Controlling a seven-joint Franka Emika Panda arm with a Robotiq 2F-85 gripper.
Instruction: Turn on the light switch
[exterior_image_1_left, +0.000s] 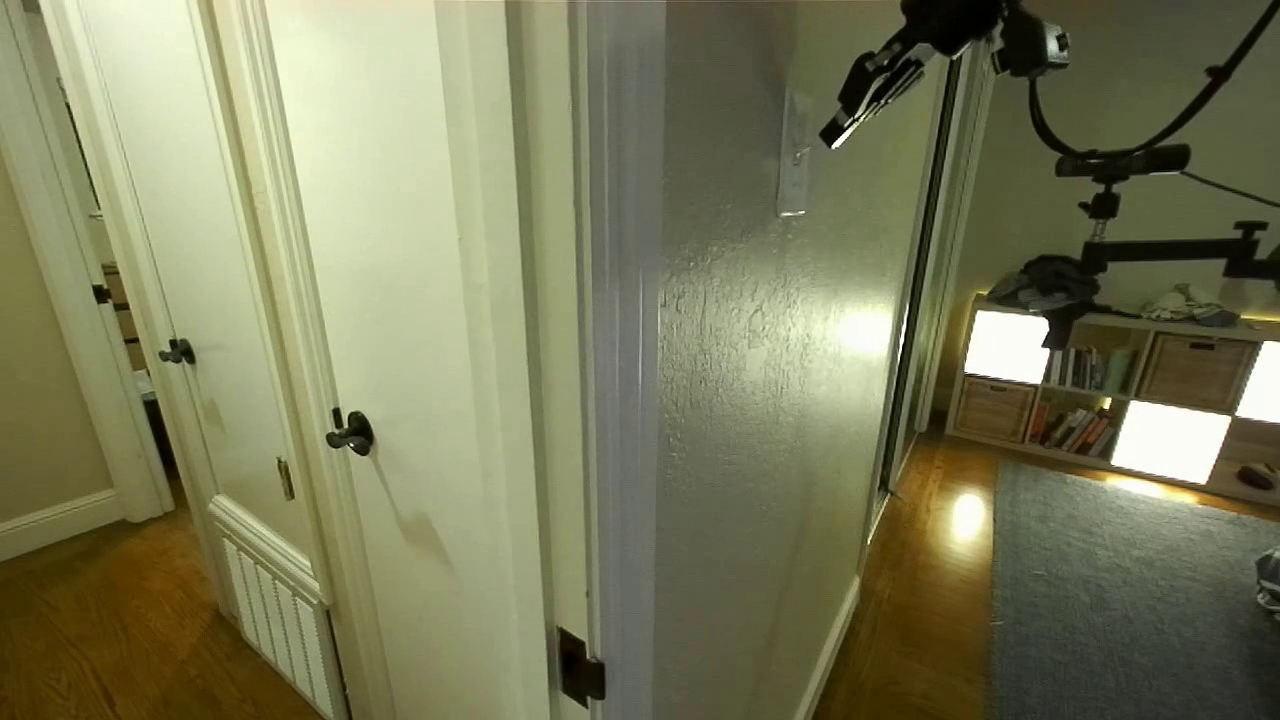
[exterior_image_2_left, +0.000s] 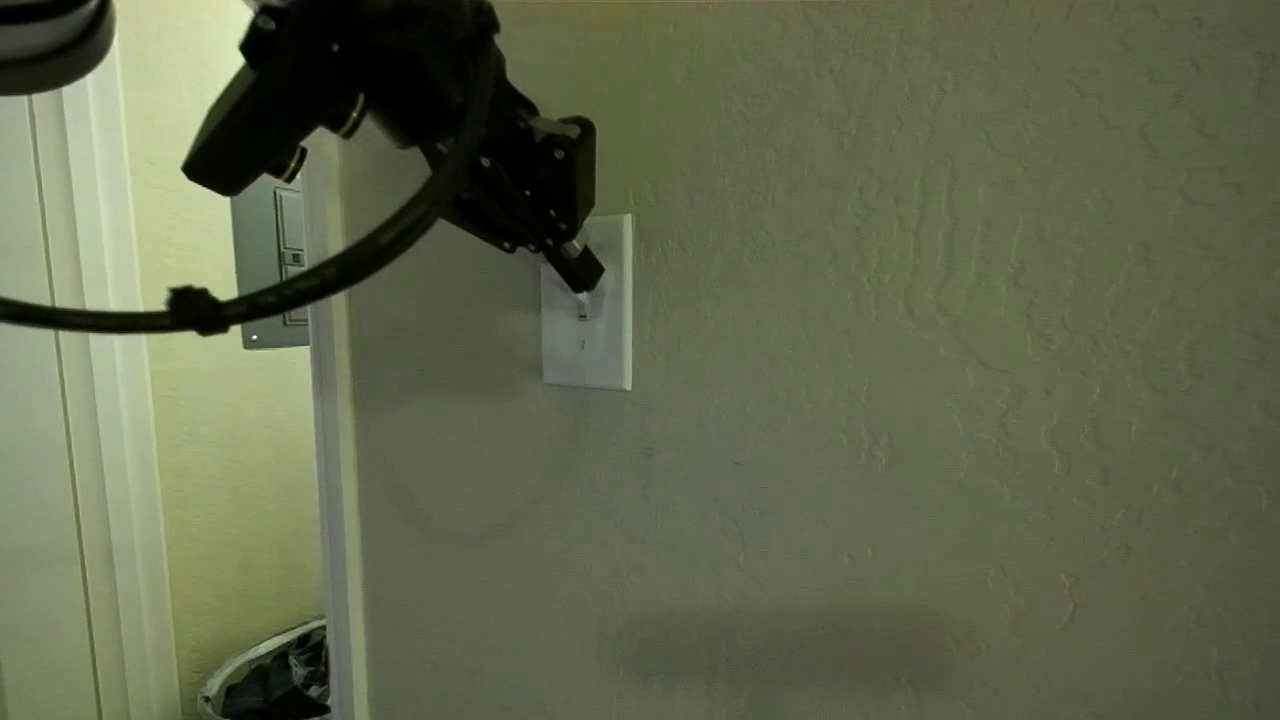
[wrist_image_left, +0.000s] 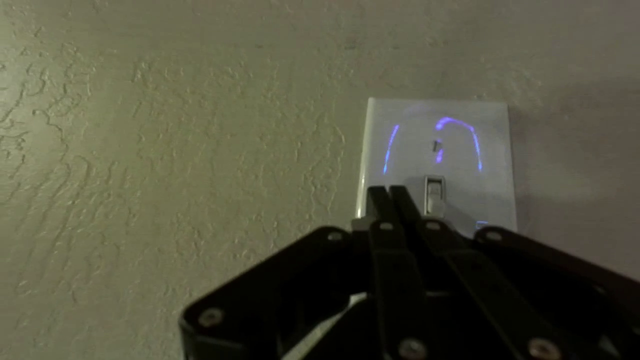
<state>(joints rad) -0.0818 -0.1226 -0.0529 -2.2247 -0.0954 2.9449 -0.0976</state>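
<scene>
Baseboard (exterior_image_1_left: 60, 520) edges a tan wall (exterior_image_1_left: 40, 380) at the left, above a wood floor (exterior_image_1_left: 110, 620). Beside it is a white door (exterior_image_1_left: 165, 180) with a dark handle (exterior_image_1_left: 177, 351) and a slatted panel (exterior_image_1_left: 280, 615) underneath; nearer and farther right, another white door (exterior_image_1_left: 370, 200) has its own dark lever (exterior_image_1_left: 350, 433). Next comes a door frame (exterior_image_1_left: 625, 300), a dark metal fitting (exterior_image_1_left: 580, 668) fixed low along its left side.

A textured wall (exterior_image_1_left: 740, 450) follows, and the light switch (exterior_image_1_left: 793, 155) is mounted on it, close to that frame: a pale upright plate with a small toggle (wrist_image_left: 435, 197) in its middle. Which way the toggle is flipped, I cannot tell. Blue-violet streaks (wrist_image_left: 476, 145) shine on the plate in the wrist view. The gripper (wrist_image_left: 388, 192) is right at the switch, its dark fingers (wrist_image_left: 381, 205) clenched together. In the wrist view they end just beside the toggle; in an exterior view the fingertips (exterior_image_2_left: 578, 270) overlap the plate's upper half, just above the toggle. Whether they touch it, the views leave unclear. A black cable (exterior_image_2_left: 300, 290) hangs in a curve beside the gripper.

Right of the gripper, a dark bar-shaped device (exterior_image_1_left: 1122, 160) sits on a jointed bracket (exterior_image_1_left: 1165, 250). At the far right, a cube shelf (exterior_image_1_left: 1085, 393) holds books (exterior_image_1_left: 1080, 428), woven baskets (exterior_image_1_left: 1195, 370) and glowing white squares (exterior_image_1_left: 1170, 440), with crumpled cloth (exterior_image_1_left: 1045, 282) on top. On its near side lies a blue-grey rug (exterior_image_1_left: 1130, 590).
</scene>
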